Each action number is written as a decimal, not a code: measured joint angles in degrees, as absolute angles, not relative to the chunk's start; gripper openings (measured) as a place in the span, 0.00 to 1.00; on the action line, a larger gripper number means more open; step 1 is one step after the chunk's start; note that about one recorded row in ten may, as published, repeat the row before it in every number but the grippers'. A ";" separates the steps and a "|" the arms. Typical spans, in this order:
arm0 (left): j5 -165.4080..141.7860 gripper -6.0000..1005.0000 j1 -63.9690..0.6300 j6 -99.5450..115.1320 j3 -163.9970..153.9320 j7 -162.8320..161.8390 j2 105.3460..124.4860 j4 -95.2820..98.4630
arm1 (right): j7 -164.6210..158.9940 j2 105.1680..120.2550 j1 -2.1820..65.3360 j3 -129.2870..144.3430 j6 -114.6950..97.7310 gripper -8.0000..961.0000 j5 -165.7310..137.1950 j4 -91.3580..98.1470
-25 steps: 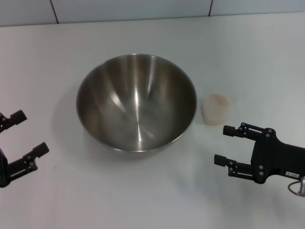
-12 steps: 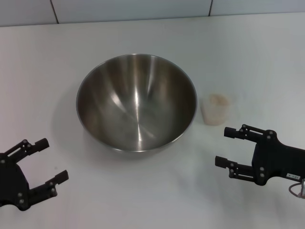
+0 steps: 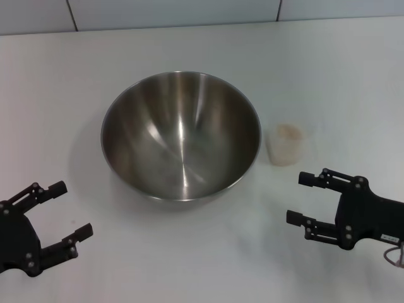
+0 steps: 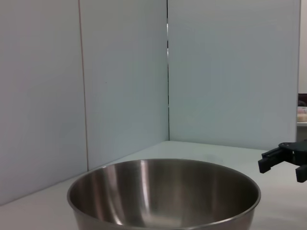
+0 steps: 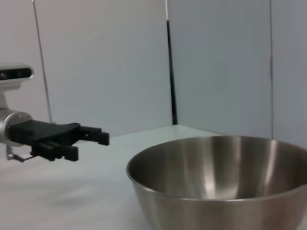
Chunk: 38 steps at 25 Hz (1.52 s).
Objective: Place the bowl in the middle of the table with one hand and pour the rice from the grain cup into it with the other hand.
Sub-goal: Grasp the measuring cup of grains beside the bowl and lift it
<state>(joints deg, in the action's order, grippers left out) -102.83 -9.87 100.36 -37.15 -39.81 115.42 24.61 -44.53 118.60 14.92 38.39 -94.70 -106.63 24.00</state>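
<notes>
The steel bowl stands upright in the middle of the white table, shiny inside and holding nothing; it also fills the lower part of the left wrist view and the right wrist view. Just right of it stands the small frosted grain cup with pale rice inside. My left gripper is open at the near left, apart from the bowl. My right gripper is open at the near right, a little nearer me than the cup, touching nothing.
A grey panelled wall runs along the table's far edge. Across the bowl, the left wrist view shows the right gripper and the right wrist view shows the left gripper.
My left gripper swung in from the left edge to the near left and then crept slightly right. The right gripper drifted a little toward me. Bowl and cup stayed put.
</notes>
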 joint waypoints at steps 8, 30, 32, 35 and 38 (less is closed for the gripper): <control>-102.82 0.82 -10.20 100.36 -36.85 -40.29 115.26 24.60 | -36.01 119.06 13.64 27.45 -97.44 0.79 -106.37 15.70; -102.78 0.82 -10.60 100.63 -36.82 -41.50 114.29 24.68 | -17.49 119.50 8.67 -0.59 -95.73 0.80 -106.32 -3.69; -102.79 0.82 -10.60 100.66 -36.82 -41.50 114.29 24.69 | -17.49 119.51 9.10 -1.23 -94.01 0.80 -106.33 -3.95; -102.83 0.82 -10.63 100.72 -36.82 -41.58 114.23 24.92 | -17.37 119.53 9.88 -1.59 -91.54 0.80 -106.33 -4.08; -102.83 0.82 -10.87 100.72 -36.82 -42.22 114.21 25.14 | -16.10 119.54 10.78 -3.10 -88.04 0.79 -106.33 -4.56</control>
